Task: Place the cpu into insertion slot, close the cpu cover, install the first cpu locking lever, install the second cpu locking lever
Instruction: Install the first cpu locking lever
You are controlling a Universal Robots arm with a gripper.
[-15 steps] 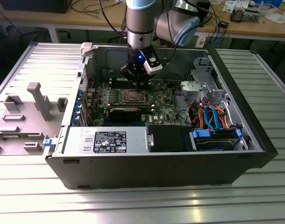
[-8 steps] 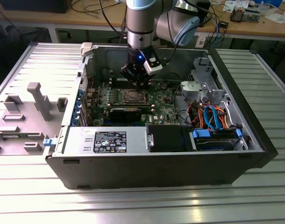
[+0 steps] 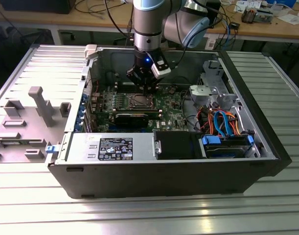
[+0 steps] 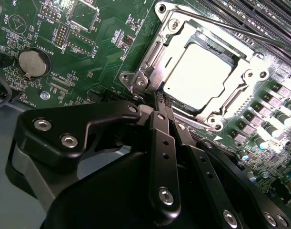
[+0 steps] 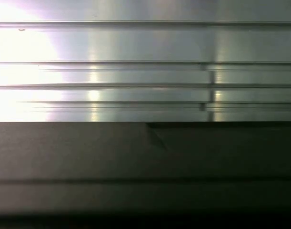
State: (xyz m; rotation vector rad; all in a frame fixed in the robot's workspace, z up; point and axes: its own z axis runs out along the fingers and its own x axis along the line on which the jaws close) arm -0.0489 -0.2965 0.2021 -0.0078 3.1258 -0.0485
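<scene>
Black gripper (image 3: 146, 89) sat upper centre in exterior view, fingers clenched together beside square silver metal cpu cover (image 4: 152, 57). Cover lay over pale silver square cpu (image 4: 197, 76) in insertion slot (image 3: 139, 102).

A ribbed silver metal surface (image 5: 135, 71) (glaring bright in places) borders a dark grey panel (image 5: 88, 157).

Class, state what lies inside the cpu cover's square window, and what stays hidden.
The pale face of the cpu fills the window. The cpu cover overlaps its edges; the insertion slot beneath is covered.
</scene>
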